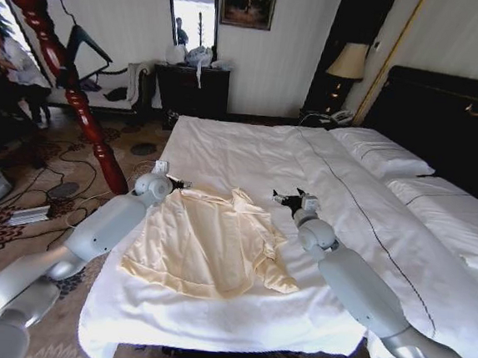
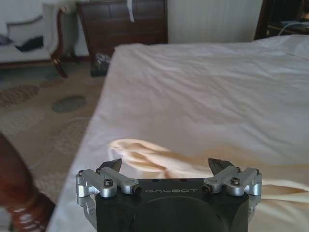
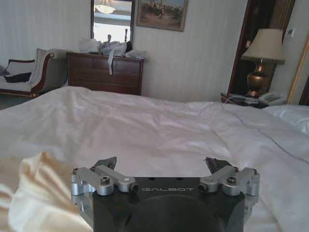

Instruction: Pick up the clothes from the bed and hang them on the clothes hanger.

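The clothes (image 1: 208,243), a cream long-sleeved garment, lie spread flat near the foot of the bed (image 1: 249,155). My left gripper (image 1: 177,184) hovers open at the garment's far left shoulder. In the left wrist view the left gripper (image 2: 165,166) stands open just above the cream cloth (image 2: 145,154). Past the collar on the right side, my right gripper (image 1: 284,199) is open too. In the right wrist view that gripper (image 3: 160,164) holds nothing, with the garment (image 3: 34,193) beside it. The black clothes hanger (image 1: 90,42) hangs on the reddish-brown wooden stand (image 1: 71,89) left of the bed.
White pillows (image 1: 383,154) and a black headboard (image 1: 454,114) lie to the right. A dark dresser (image 1: 195,87) and a bench (image 1: 113,88) stand along the back wall, and a lamp (image 1: 347,63) is in the corner. Cables (image 1: 63,180) trail over the carpet by the stand.
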Motion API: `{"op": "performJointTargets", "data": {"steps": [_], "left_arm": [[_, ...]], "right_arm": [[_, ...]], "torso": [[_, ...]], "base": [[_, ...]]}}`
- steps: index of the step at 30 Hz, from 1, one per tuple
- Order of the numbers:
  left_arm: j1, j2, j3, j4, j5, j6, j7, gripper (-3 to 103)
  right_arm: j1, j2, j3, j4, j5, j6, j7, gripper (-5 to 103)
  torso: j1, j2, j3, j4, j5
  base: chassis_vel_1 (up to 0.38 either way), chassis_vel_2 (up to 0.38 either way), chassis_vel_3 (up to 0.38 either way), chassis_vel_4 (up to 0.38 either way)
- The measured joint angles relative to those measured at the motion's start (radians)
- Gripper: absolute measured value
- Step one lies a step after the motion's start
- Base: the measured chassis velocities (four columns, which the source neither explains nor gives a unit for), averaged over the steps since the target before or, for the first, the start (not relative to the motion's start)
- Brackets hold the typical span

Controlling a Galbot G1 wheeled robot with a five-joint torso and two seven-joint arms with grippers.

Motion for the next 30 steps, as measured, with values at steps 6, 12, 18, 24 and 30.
{"op": "performJointTargets", "data": {"steps": [6, 12, 18, 24, 30], "left_arm": [[0.451, 0.175, -0.239, -0.341, 0.157, -0.093, 0.032, 100], [1.002, 0.105, -0.575, -0.506, 0.372, -0.215, 0.083, 100], [1.324, -0.049, -0.734, -0.583, 0.592, -0.318, 0.134, 100], [1.474, -0.168, -0.783, -0.637, 0.667, -0.356, 0.158, 100], [1.514, -0.212, -0.786, -0.646, 0.703, -0.373, 0.174, 100]], "right_arm": [[-0.270, -0.024, 0.112, 0.145, -0.053, 0.029, -0.003, 100], [-0.529, 0.004, 0.200, 0.250, -0.160, 0.037, -0.006, 100], [-0.714, 0.027, 0.297, 0.317, -0.181, 0.034, -0.010, 100], [-0.853, 0.054, 0.319, 0.401, -0.155, -0.009, 0.001, 100], [-0.903, 0.084, 0.308, 0.410, -0.134, -0.025, 0.003, 100]], "torso": [[-0.001, 0.000, 0.000, 0.0003, -0.0002], [0.000, 0.000, 0.000, 0.0001, -0.0003], [-0.001, 0.000, 0.000, -0.0004, 0.0001], [0.000, 0.000, 0.000, -0.0003, 0.0004], [0.000, 0.000, 0.000, -0.0003, 0.0003]], "base": [[0.000, 0.000, 0.000, 0.000], [0.000, 0.000, 0.000, 0.000], [0.000, 0.000, 0.000, 0.000], [0.000, 0.000, 0.000, 0.000], [0.000, 0.000, 0.000, 0.000]]}}
